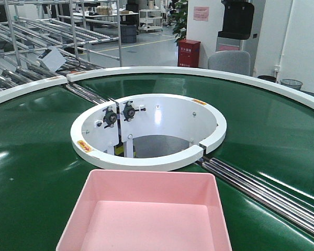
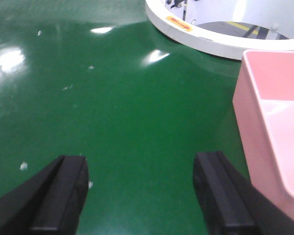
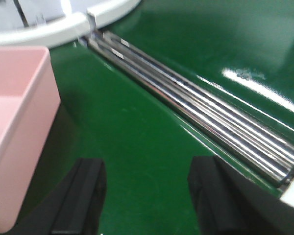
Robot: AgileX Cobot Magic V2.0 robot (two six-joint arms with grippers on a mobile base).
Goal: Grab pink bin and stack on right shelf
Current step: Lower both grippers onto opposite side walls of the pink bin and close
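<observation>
The pink bin (image 1: 146,214) sits empty on the green conveyor belt (image 1: 31,157) at the bottom centre of the front view. In the left wrist view the bin (image 2: 274,122) is at the right edge, just right of my left gripper (image 2: 142,196), which is open over bare belt with its right finger (image 2: 220,196) close to the bin's wall. In the right wrist view the bin (image 3: 17,127) is at the left, beside my open right gripper (image 3: 144,200), which hovers over belt. Neither gripper shows in the front view. The dark right shelf is out of view.
A white ring (image 1: 146,130) with a central opening lies beyond the bin. Steel rollers (image 1: 261,191) cross the belt at the right, also in the right wrist view (image 3: 201,107). Metal roller racks (image 1: 42,47) stand at the back left.
</observation>
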